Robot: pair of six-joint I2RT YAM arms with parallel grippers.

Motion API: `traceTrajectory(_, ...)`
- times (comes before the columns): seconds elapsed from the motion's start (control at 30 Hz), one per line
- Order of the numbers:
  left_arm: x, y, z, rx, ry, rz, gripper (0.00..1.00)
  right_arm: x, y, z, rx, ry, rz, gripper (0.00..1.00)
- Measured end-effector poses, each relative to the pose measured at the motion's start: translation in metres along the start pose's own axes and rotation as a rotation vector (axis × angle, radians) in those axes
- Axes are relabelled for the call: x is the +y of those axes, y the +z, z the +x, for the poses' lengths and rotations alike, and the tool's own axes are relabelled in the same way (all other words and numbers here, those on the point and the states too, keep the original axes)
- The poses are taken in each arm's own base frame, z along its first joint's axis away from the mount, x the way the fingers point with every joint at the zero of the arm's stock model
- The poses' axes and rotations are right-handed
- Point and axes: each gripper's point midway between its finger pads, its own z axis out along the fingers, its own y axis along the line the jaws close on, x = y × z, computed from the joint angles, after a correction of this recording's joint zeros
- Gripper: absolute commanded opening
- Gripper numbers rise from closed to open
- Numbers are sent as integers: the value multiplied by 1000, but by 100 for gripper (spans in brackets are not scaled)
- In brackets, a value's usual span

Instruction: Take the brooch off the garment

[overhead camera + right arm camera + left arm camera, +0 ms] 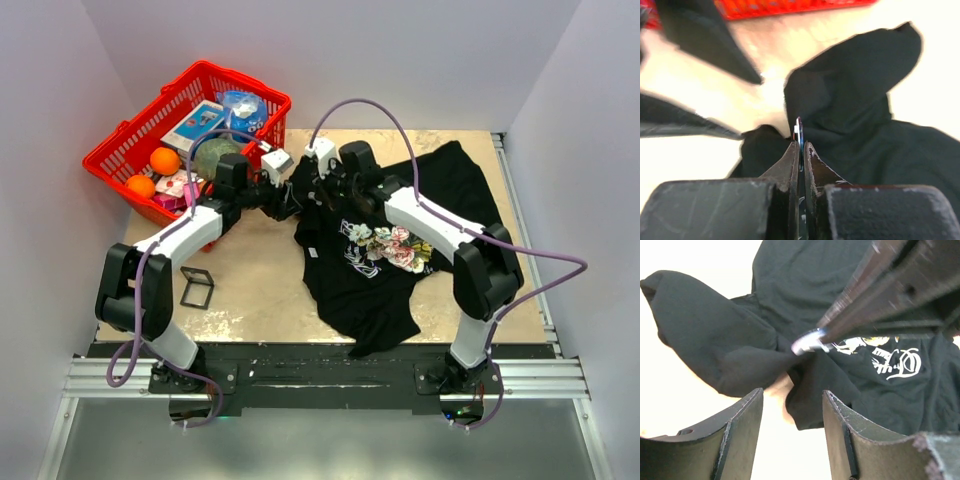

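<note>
The garment (400, 235), a black T-shirt with a floral print, lies on the right half of the table. My right gripper (801, 144) is shut on the brooch (798, 129), a thin blue disc seen edge-on above its tips. In the left wrist view the brooch (807, 342) sits at the point of a pulled-up fold of the garment (715, 345), touching the cloth. My left gripper (792, 392) stands open just in front of that fold, its fingers (742, 432) holding nothing. From above, the left gripper (285, 203) and the right gripper (318, 190) meet at the shirt's left sleeve.
A red basket (120, 150) at the back left holds oranges (165, 160), a blue-and-white round container (243, 108) and boxes. A small black square frame (197, 288) lies on the table near the left arm. White walls close in both sides.
</note>
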Motion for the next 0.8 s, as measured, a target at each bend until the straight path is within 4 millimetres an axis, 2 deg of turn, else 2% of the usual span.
traceTrajectory(0.17,-3,0,1,-5,-27,9,55,-29,1,-8,107,-116,108,0)
traceTrajectory(0.3,-5,1,4,-8,-45,11,54,-40,-5,1,223,-189,158,0)
traceTrajectory(0.53,-6,0,2,-51,-84,-2,56,-33,-31,13,436,-287,176,0)
traceTrajectory(0.63,-7,1,4,-68,-108,1,56,-33,-48,27,551,-316,158,0)
traceTrajectory(0.8,-6,2,3,-79,-115,-7,56,-26,-65,64,716,-360,73,0)
